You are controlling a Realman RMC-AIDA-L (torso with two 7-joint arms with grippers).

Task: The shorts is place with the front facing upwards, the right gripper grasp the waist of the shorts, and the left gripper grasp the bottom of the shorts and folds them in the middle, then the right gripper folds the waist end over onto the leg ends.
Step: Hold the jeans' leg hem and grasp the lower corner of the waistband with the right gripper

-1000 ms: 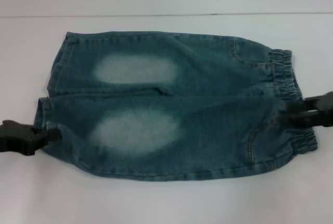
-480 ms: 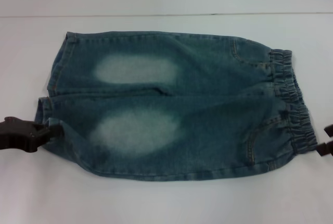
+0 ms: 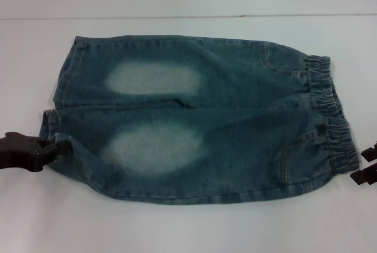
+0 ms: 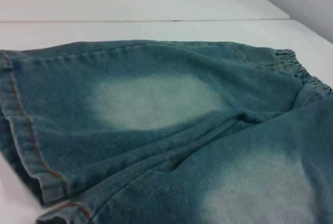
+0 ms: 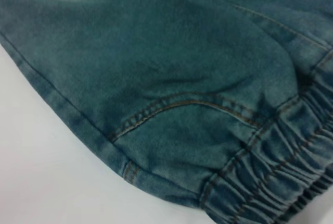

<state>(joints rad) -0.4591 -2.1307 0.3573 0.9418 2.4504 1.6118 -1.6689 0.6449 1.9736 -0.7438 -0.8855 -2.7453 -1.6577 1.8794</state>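
The blue-green denim shorts [image 3: 235, 129] lie flat, front up, with the leg hems [image 3: 59, 88] on the left and the gathered waist [image 3: 330, 112] on the right. My left gripper [image 3: 52, 147] sits at the near leg's hem, shut on its edge, where the cloth puckers slightly. At the right edge of the head view my right gripper [image 3: 366, 165] is open, just off the near end of the waistband and not touching it. The left wrist view looks along the legs and their stitched hem [image 4: 21, 130]. Close up in the right wrist view are a pocket seam [image 5: 182, 104] and the elastic band [image 5: 270, 182].
The shorts rest on a plain white table [image 3: 177, 229]. A thin seam line [image 3: 177, 16] crosses the table just beyond the shorts. White surface shows on all sides of the garment.
My right gripper has drawn back off the waistband to the right and toward the near side, and its fingers now stand apart. The left gripper stayed in place on the hem.
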